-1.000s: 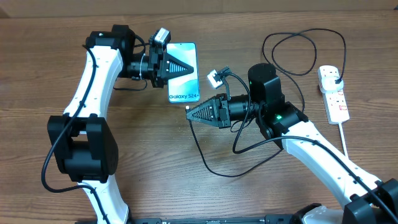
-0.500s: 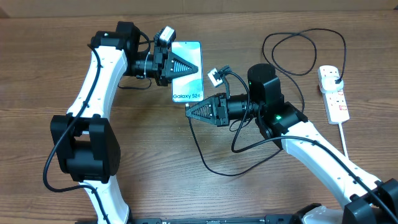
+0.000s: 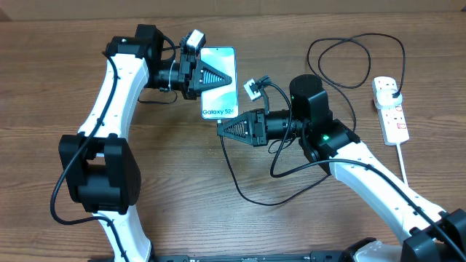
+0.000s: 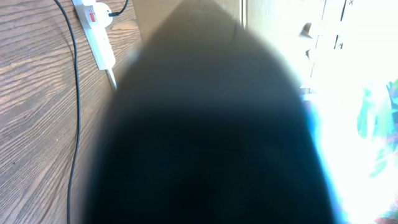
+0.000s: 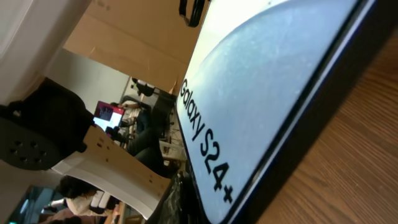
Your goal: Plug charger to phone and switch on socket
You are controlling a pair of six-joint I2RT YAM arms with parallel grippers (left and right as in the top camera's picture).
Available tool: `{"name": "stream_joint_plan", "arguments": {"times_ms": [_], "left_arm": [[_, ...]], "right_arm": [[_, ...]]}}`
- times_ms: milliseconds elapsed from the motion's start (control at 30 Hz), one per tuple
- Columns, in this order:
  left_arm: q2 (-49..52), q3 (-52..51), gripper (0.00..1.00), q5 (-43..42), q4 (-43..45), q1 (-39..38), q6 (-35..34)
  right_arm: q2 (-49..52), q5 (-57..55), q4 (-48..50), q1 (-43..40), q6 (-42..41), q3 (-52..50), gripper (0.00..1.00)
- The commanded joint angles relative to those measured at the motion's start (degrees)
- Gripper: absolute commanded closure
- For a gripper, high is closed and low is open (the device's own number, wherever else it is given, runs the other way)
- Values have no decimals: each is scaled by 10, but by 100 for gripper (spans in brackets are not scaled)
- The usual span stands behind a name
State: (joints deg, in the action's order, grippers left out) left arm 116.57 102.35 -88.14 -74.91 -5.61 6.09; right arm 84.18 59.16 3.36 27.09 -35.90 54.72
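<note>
Handling the socket [image 3: 393, 116]: rigid white strip, probably light enough to skid, so its switch wants a straight downward press. It lies well apart from both grippers, far behind the right one's wrist. Its long axis runs toward and away from the robot, and a white plug is seated at the far end.
Phone [image 3: 224, 98]: stiff and slim with smooth glass, so likely slippery and not to be squeezed hard. It is best pinched through its thickness near a side, with the port edge left free.
Phone heading: the long axis runs roughly parallel to the socket's, leaning slightly. The short edge by the "Galaxy S24+" lettering faces the right gripper, just ahead of its tips. In the right wrist view it seems to sit at a slant to the wood.
Left gripper [image 3: 231, 78]: closed narrow with its upper finger lying across the screen, seemingly clamping the phone. Its own camera shows a large dark blur.
Right gripper [image 3: 221, 131]: pinched tight and aimed at the phone's near edge. The black cable leaves from its tips, so it seems to hold the connector end, which is too small to make out.
Charger [image 3: 255, 204]: thin, limp and light. Grasp it at the stiff connector, because the slack steers nothing. It loops behind and beside the right gripper.
</note>
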Motion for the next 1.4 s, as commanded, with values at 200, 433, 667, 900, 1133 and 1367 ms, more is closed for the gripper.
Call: {"name": "stream_joint_plan", "arguments": {"times_ms": [200,433,667,900,1133,1367], "left_arm": [[-23,0,96,-24,1,-4,12],[-23,0,96,-24,5,-4,23],[-23,0,96,-24,7,-4,25],[-23,0,96,-24,7,-4,27],[-23,0,96,-25,6,7,27],[-23,0,96,-25,6,10,27]], "right_arm": [[4,-25,14,-17,-31,0,96],[4,-29,27,-17,-50,0,96],[4,-47,28,-17,-64,0,96],[4,-58,25,-18,-78,0,96],[4,-67,24,-18,-78,0,96],[4,-83,24,-21,-95,0,96]]}}
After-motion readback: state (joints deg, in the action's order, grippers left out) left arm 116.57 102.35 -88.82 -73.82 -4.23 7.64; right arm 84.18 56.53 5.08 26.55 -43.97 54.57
